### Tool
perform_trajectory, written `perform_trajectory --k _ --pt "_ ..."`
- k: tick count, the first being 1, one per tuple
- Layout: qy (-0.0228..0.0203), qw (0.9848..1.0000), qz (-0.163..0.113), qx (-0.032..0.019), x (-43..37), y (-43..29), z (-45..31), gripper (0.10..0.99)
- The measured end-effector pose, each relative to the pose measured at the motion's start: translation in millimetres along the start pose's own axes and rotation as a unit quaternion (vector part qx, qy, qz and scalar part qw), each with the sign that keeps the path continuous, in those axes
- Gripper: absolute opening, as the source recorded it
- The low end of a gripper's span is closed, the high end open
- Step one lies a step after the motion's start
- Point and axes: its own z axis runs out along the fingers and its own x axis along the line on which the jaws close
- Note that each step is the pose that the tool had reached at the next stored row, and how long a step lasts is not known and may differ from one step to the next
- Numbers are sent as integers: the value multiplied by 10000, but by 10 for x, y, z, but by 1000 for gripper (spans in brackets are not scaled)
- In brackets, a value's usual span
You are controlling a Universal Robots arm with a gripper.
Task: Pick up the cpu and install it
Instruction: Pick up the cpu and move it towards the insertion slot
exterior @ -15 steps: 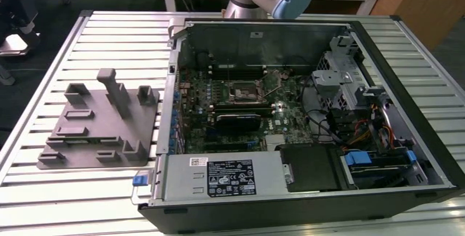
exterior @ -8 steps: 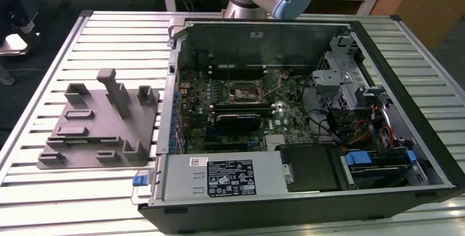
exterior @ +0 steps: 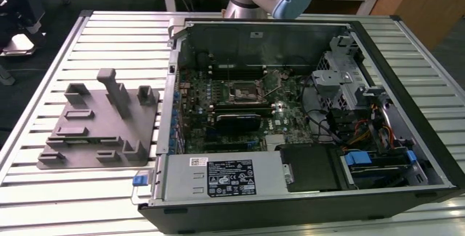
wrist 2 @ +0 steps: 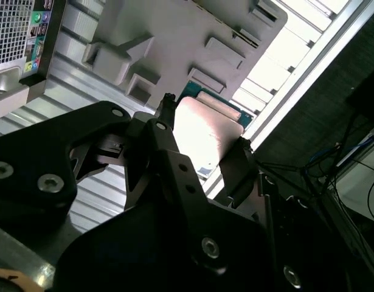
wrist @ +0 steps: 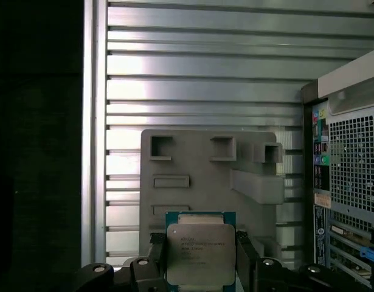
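Cpu is up off the surface, silver top facing the first wrist view, green rim showing at one edge. Risk, as I judge it: the chip is held by two thin opposite edges only, so a jolt or twist in transit could let it slide or tip. A tipped or turned chip lowered into the socket would likely sit crooked and damage the contacts. The wall of the open computer case also has to be cleared on the way in. Claw: closed down to the chip's width and gripping the cpu, one of the dark fingers on each side, touching nothing else. Past the chip lies the grey tray with its raised blocks, flat on the slatted surface just beside the case.
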Motion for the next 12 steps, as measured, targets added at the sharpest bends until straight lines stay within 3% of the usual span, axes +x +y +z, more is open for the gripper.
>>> perform_trajectory --k 12 --pt "0 10000 0 0 -206 4 16 541"
